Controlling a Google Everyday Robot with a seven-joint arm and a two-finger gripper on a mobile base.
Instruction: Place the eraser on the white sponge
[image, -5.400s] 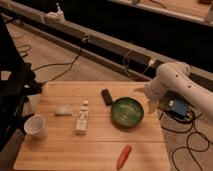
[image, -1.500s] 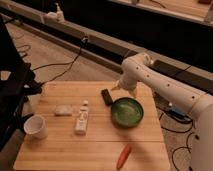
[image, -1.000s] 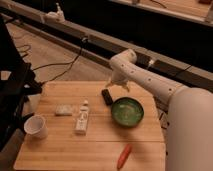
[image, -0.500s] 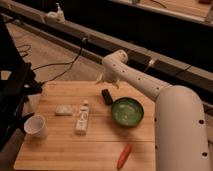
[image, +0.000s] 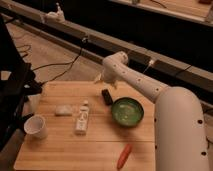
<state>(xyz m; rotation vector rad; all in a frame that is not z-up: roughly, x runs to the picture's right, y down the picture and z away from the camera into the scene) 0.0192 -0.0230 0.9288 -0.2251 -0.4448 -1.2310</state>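
Front edge: a small orange carrot-shaped object (image: 123, 156) lies near the close rim of the pale wooden tabletop (image: 100, 147); I leave it alone.
Left front: a white cup (image: 36, 126) stands upright, well apart from my work.
Middle: a white bottle-like object (image: 82, 117) lies on its side, and just to its left rests the flat pale whitish-grey rectangular sponge (image: 63, 110), with nothing on it.
Right of middle: a round green bowl (image: 127, 111), with the small black rectangular eraser (image: 107, 96) just beside its far-left rim, lying flat on the wood.
My tool: the pale two-finger tool (image: 103, 78) hangs above the far part of the tabletop, just beyond and over the eraser, fingers spread apart and holding nothing.
What changed: over the last seconds my arm has swung in from the right side, across the bowl, to this spot.
Meaning: I judge I am in the approach; the eraser is not yet gripped, so descent, closing and the carry left to the sponge all remain.
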